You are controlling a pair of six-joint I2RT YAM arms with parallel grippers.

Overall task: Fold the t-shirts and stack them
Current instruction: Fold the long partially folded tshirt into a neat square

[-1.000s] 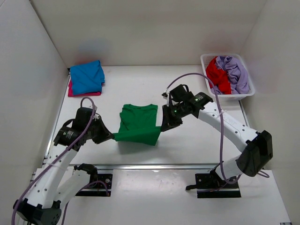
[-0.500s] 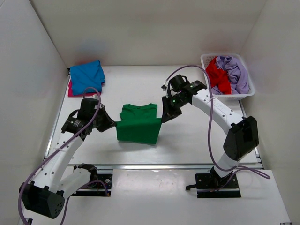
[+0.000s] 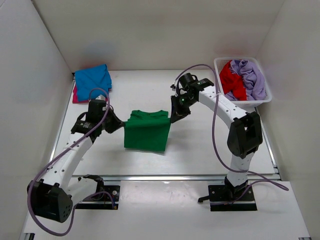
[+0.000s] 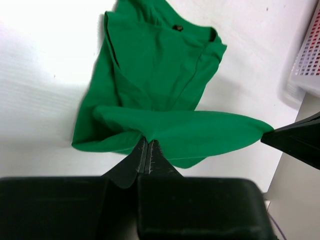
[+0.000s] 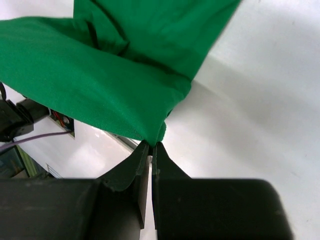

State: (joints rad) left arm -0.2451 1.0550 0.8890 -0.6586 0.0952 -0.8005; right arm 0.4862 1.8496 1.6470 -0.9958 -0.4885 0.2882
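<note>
**Item: green tee.** It is located mid-surface, between the two arms. The collar end lies flat on the far side. The near hem is held raised over the body, and the cloth is doubled beneath it.

**Left gripper.** The fingers are pressed together on the hem's left corner, with a thin fold of green pinched at the tips.

**Right gripper.** The fingers are likewise pressed together on the hem's right corner, and cloth is caught at the very tips.

**Step in hand (judged).** The hem is to be laid over toward the collar.
- The two corners are best kept level and the hem taut between them, so that no sag or crease is laid in.
- The corners are best lowered evenly and set square with the shoulders before release.
- The body beneath is not to be dragged along the surface.
- Both pinches are shallow, so a slipped corner is the likely fault.
- The left side already looks bunched in the left wrist view and may need smoothing.

**Container: basket.** It is white lattice and stands at the far right of the surface. Two crumpled, unfolded tees are held in it: a red tee to the left and a lilac tee to the right. Whether anything lies under them cannot be told.

**Stack.** It sits at the far left corner, where a blue tee is folded on top of a pink tee. Only the pink tee's edge is seen.
</note>
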